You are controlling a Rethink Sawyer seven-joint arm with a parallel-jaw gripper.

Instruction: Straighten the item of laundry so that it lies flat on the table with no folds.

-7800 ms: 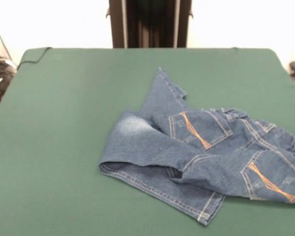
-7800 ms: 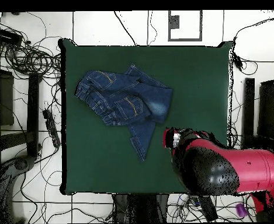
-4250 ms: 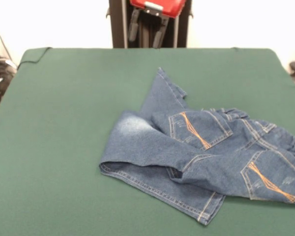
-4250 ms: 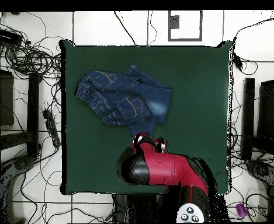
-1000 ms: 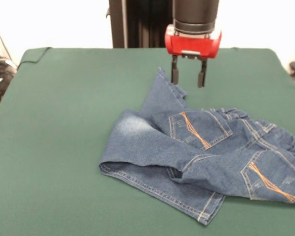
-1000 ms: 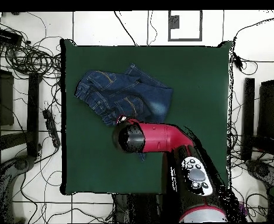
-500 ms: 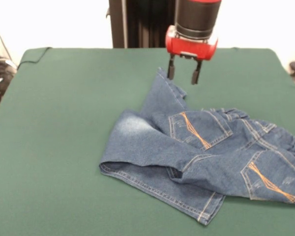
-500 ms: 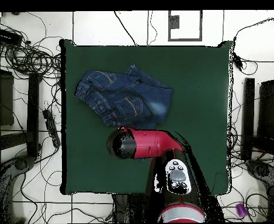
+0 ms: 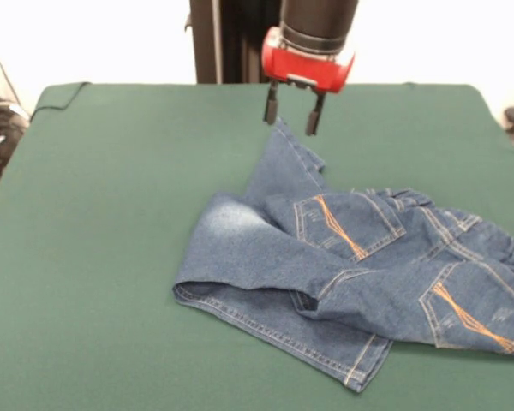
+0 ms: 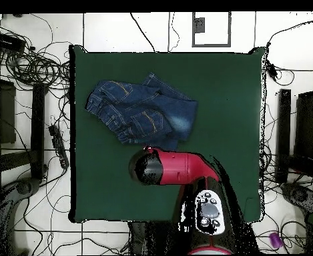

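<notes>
The blue denim jeans [image 9: 351, 257] lie crumpled on the green table [image 9: 111, 214], right of centre, with the legs folded over each other and the back pockets with tan stitching facing up. One leg runs toward the far side and ends in a cuff [image 9: 283, 133]. My gripper [image 9: 291, 114] hangs open and empty just above that cuff, its fingers [image 9: 271, 110] apart and not touching the cloth. In the overhead view the jeans [image 10: 142, 110] lie on the table's [image 10: 225, 100] upper left, and the red arm [image 10: 175, 167] covers the leg's end and the gripper.
The robot's pedestal [image 9: 240, 43] stands behind the table's far edge. Cables [image 10: 25, 63] and dark stands [image 10: 12, 127] surround the table on the floor. The jeans reach the front view's right edge.
The gripper has moved left and slightly farther back in the front view, from right of the cuff to above it. It stays open. The jeans have not moved.
</notes>
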